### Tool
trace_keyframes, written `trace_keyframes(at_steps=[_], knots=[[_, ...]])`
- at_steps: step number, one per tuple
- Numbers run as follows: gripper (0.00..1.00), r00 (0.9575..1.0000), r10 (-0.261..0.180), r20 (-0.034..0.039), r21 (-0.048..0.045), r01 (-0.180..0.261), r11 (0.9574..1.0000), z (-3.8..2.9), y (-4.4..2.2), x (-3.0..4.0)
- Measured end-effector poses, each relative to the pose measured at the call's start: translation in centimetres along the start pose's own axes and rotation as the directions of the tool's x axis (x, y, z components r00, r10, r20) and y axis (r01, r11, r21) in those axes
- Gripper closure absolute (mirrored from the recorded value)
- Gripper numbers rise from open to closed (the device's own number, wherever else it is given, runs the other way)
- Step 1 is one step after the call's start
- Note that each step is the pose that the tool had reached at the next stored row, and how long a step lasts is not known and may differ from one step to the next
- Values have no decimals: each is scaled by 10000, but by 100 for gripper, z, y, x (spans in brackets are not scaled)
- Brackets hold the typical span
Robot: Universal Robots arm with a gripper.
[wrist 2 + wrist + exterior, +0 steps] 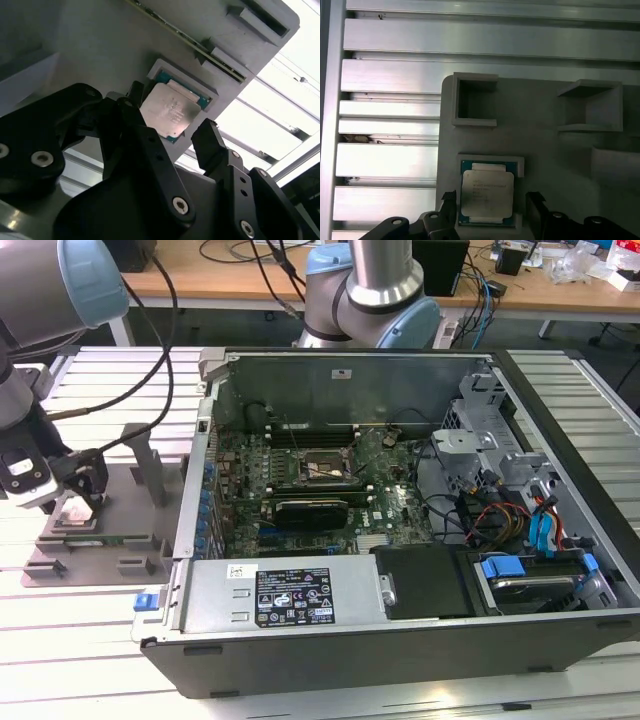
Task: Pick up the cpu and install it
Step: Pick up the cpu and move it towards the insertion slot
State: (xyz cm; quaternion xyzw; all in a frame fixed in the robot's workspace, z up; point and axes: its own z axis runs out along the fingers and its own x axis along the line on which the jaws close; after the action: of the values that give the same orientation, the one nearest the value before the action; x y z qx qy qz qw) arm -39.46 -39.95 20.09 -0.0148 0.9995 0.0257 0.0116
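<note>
The cpu (486, 192), a small square chip with a pale silvery top, lies flat in a shallow recess of a grey holder (545, 150). In the exterior view, this holder (125, 540) sits on the slatted table at the exterior view's left, outside the computer case (400, 640). My gripper (78, 502) hangs low over the cpu (78, 520). In both wrist views the black fingers (449, 200) stand one on each side of the cpu (167, 112) with a gap to its edges. The gripper (170, 114) is open and holds nothing.
The open case holds a motherboard with a dark square socket frame (318, 468) and a long black card (312, 510) just in front of it. Cables and drive bays (520, 530) fill the case's right side. Upright posts (150, 465) rise from the grey holder.
</note>
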Motion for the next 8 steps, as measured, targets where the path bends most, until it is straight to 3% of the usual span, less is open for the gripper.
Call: trace_keyframes(at_steps=[5, 8], knots=[[34, 10000, 1, -7, 2, -1, 10000, 115, -6, 4], [34, 10000, 0, -1, 7, 0, 10000, 124, 57, 1]])
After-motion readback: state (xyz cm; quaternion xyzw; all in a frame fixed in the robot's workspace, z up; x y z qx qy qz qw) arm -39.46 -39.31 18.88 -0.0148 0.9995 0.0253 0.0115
